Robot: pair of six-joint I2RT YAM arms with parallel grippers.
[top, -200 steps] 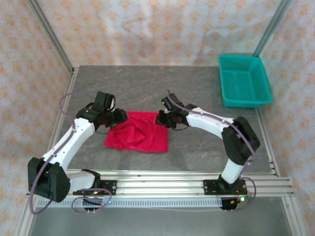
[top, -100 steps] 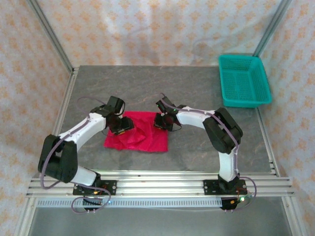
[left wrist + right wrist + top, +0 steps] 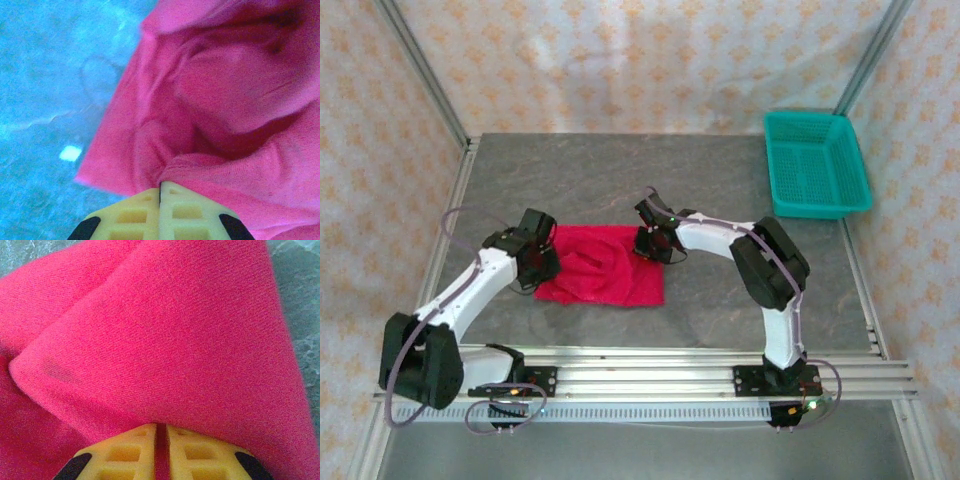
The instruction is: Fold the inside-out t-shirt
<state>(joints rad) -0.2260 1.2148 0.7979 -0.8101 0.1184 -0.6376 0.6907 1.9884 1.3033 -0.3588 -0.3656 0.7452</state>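
At mid-frame on the worktop (image 3: 720, 190), your red t-shirt (image 3: 605, 275) lies partly folded, still rumpled; left tool (image 3: 160, 186) and right tool (image 3: 160, 429) each pinch its fabric, so more folds likely remain

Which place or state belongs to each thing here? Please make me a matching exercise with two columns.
Things:
1. t-shirt
2. basket
3. left gripper
4. right gripper

Places or states:
A. at the far right corner of the table
B. shut on the t-shirt's left edge
C. lies rumpled in the middle of the table
D. shut on the t-shirt's far right corner

Pairs: 1-C, 2-A, 3-B, 4-D
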